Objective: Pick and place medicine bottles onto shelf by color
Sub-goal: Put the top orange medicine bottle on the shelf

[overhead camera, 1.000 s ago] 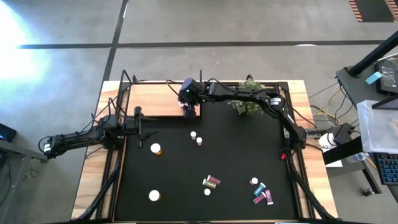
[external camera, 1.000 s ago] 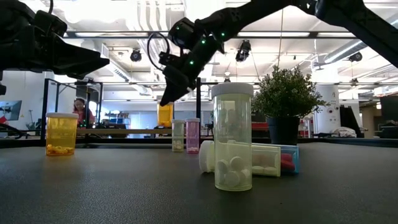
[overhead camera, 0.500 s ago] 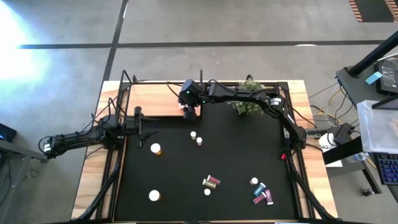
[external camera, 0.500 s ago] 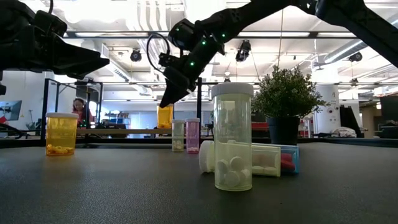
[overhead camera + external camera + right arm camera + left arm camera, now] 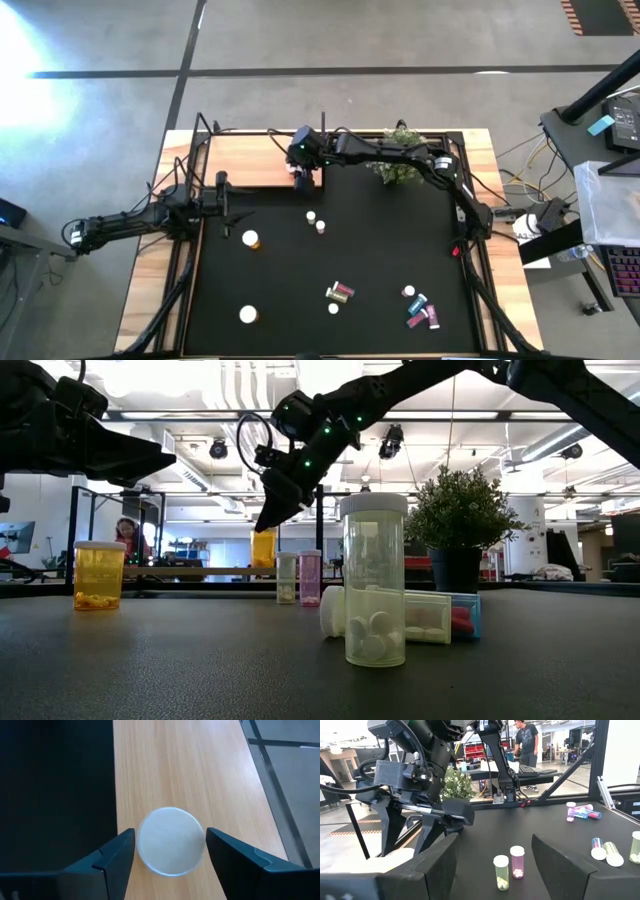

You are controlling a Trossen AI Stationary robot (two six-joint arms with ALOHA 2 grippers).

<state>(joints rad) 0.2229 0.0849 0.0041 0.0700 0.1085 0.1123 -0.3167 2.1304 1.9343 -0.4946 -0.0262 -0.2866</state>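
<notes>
My right gripper [image 5: 170,837] hovers over the light-wood shelf [image 5: 250,160], near its right end, pointing down at a slant. Its fingers stand open on either side of the white cap [image 5: 171,841] of an orange-yellow medicine bottle [image 5: 264,548]. That bottle stands upright on the shelf board, with a narrow gap at each side of the cap. My left gripper [image 5: 492,865] waits open at the mat's left edge [image 5: 232,207] with nothing between its fingers. Other medicine bottles stand or lie on the black mat: a yellowish one [image 5: 311,216], a pink one [image 5: 320,227] and an orange one [image 5: 250,239].
A green potted plant [image 5: 400,160] stands at the far right, under my right arm. A pale bottle [image 5: 247,314] stands near the front left. More bottles lie near the front edge [image 5: 340,292] and in a cluster at the front right [image 5: 418,308]. A person stands in the room behind.
</notes>
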